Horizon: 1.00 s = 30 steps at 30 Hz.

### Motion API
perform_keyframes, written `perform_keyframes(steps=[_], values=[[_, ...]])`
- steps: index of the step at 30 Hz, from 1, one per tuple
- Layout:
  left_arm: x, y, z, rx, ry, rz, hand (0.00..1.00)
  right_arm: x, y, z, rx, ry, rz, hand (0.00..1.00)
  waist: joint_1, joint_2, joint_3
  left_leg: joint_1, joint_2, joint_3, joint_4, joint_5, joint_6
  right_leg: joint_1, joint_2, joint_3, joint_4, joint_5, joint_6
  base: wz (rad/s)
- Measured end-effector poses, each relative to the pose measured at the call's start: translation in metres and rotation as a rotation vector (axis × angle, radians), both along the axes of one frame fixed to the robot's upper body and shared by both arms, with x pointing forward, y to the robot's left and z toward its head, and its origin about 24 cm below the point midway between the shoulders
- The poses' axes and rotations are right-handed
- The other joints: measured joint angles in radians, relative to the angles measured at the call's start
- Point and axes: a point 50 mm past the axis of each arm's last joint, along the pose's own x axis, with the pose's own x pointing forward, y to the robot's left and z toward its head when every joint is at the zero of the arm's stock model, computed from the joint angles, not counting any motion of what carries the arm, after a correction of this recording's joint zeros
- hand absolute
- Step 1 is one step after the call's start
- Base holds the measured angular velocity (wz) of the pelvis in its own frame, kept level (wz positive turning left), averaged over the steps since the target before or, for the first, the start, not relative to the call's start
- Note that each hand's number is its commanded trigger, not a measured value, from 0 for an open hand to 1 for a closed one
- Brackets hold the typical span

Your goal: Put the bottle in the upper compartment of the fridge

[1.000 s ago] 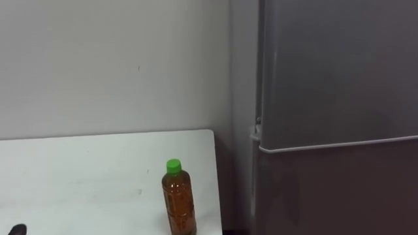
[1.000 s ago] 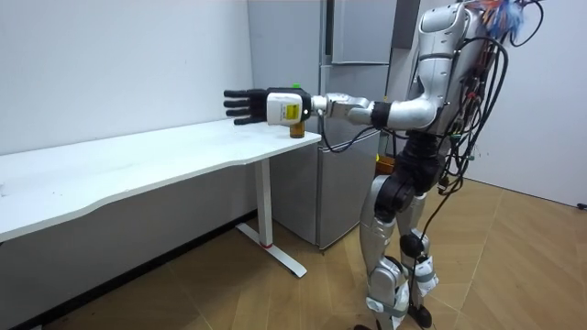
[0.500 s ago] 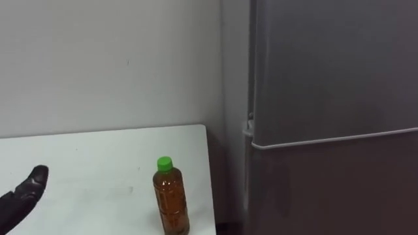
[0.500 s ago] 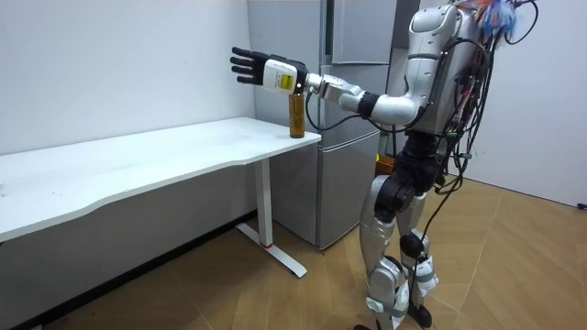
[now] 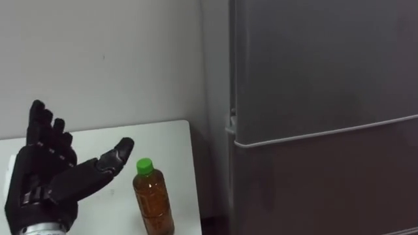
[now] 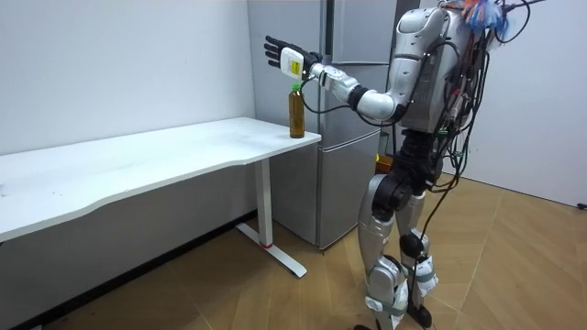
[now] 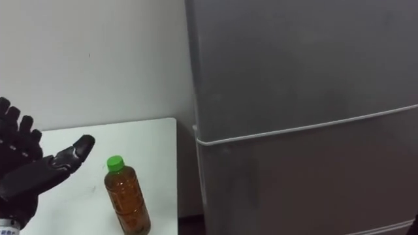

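Just right of my thumb tip and a little below it, the bottle (image 5: pixel 153 205) stands upright near the corner of the white table (image 5: pixel 163 134). Its green cap (image 5: pixel 144 166) is on and it holds amber liquid. Nothing grips it. My left hand (image 5: pixel 47 188) is raised beside it, fingers straight and spread apart, palm turned toward the bottle. My thumb reaches out near the cap without touching it.

Farther right of my fingers, past the table's edge, stands the grey fridge (image 5: pixel 313 189) with its 3 doors closed. The upper seam between them runs roughly level with my thumb, and the upper door (image 5: pixel 313 65) rises above it.

I judge this to be step 1, the reach for the grasp, with none of the task done yet. Next I need to lower the hand, bring the palm against the bottle's body and curl round it below the cap. The approach should be gentle, since the bottle stands close to the table's edge and a sideways knock could tip it off. After that, the upper door has to be opened.
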Motion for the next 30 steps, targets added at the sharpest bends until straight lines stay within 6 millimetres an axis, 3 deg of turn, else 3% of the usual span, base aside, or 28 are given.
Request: perform_keyframes(steps=[3, 6, 14, 23, 30], values=[[0.002, -0.007, 0.000, 0.012, 0.004, -0.046, 0.00, 0.004, 0.001, 0.000, 0.002, -0.004, 0.000, 0.00, -0.027, -0.003, 0.0025, -0.001, 0.000, 0.000, 0.001, 0.000, 0.000, 0.002, 0.000, -0.002, -0.002, 0.000, 0.000, 0.01], [0.004, -0.013, -0.001, 0.023, 0.022, -0.094, 0.00, 0.006, 0.002, 0.000, 0.008, -0.003, 0.001, 0.00, -0.044, 0.001, 0.0000, -0.003, 0.000, 0.000, 0.001, 0.000, 0.000, 0.002, 0.000, -0.005, -0.002, 0.000, 0.000, 0.05], [0.014, -0.023, 0.012, 0.040, -0.018, -0.172, 0.00, 0.008, 0.002, 0.000, 0.016, 0.012, -0.012, 0.00, -0.059, 0.013, -0.0072, -0.012, 0.001, -0.001, 0.002, 0.000, 0.000, -0.007, 0.001, -0.008, -0.001, 0.002, 0.000, 0.02], [0.016, -0.031, 0.011, 0.068, 0.003, -0.247, 0.00, 0.013, 0.002, 0.000, 0.023, 0.011, 0.000, 0.00, -0.079, 0.019, -0.0035, -0.013, 0.002, 0.017, 0.001, 0.000, 0.000, -0.016, 0.001, 0.010, 0.000, 0.002, 0.000, -0.05], [0.022, -0.044, 0.023, 0.094, -0.038, -0.329, 0.00, 0.015, -0.001, 0.001, 0.017, 0.013, -0.001, 0.00, -0.080, 0.034, 0.0002, -0.017, 0.003, 0.025, 0.001, 0.000, 0.000, -0.022, 0.001, 0.014, -0.001, 0.004, 0.000, -0.02]])
